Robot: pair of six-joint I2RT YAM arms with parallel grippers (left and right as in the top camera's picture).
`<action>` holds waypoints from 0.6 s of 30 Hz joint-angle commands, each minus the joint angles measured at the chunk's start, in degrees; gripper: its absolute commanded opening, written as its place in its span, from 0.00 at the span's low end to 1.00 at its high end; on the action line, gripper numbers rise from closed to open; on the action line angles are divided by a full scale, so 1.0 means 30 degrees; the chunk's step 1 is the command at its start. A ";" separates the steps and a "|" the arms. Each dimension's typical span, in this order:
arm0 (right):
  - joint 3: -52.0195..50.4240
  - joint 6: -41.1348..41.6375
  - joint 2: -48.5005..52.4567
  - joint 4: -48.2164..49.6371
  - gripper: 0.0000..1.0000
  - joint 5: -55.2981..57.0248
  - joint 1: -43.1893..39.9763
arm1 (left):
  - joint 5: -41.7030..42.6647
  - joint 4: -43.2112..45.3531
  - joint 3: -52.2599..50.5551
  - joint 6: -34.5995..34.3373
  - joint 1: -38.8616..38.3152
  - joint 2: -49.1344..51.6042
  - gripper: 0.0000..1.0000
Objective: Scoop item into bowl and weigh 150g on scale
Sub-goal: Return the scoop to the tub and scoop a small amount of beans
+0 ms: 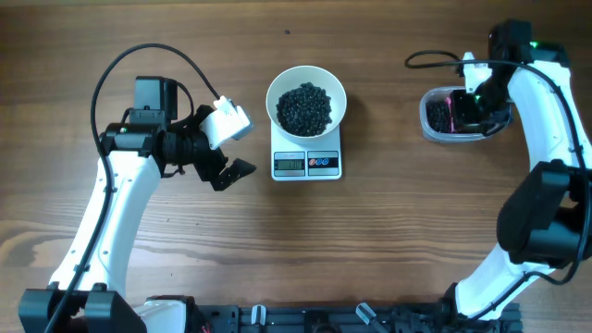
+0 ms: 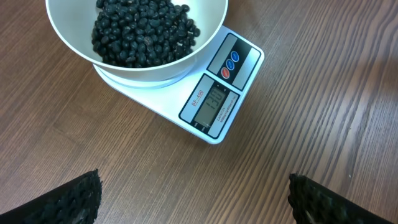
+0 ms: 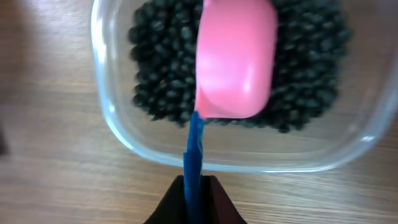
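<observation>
- The wooden table (image 1: 388, 250) carries everything.
- The left gripper (image 1: 236, 146) hovers left of the scale, its 2 fingers spread wide and holding nothing.
- The right gripper (image 3: 193, 199) is at the far right, over the tub, with its fingers pressed together on the scoop's blue handle (image 3: 194, 149).
- The clear tub (image 1: 427, 120) at the far right holds more beans.
- The white bowl (image 1: 276, 92) sits on the scale, centre far.
- The white scale (image 1: 306, 165) has a display that seems to read 130.
- The pink scoop (image 3: 236, 56) is above the tub's beans.
- The black beans (image 1: 305, 108) are heaped in the bowl.
</observation>
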 commanded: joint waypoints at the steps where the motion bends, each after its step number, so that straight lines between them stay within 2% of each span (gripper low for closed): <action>1: -0.0204 -0.0707 0.0568 -0.0838 0.04 -0.2783 -0.0044 | 0.0423 -0.0007 -0.0080 0.0313 0.0095 -0.0299 1.00; 4: -0.0117 -0.0699 0.0568 -0.0911 0.04 -0.4262 -0.0648 | 0.0430 -0.0007 -0.0080 0.0313 0.0095 -0.0299 1.00; 9: 0.0080 -0.0794 0.0568 -0.0882 0.04 -0.7672 -0.3395 | 0.0430 -0.0007 -0.0080 0.0313 0.0095 -0.0299 1.00; 18: 0.0080 -0.2769 0.0568 -0.1428 0.04 -1.3187 -0.7766 | 0.0430 -0.0007 -0.0080 0.0313 0.0095 -0.0299 1.00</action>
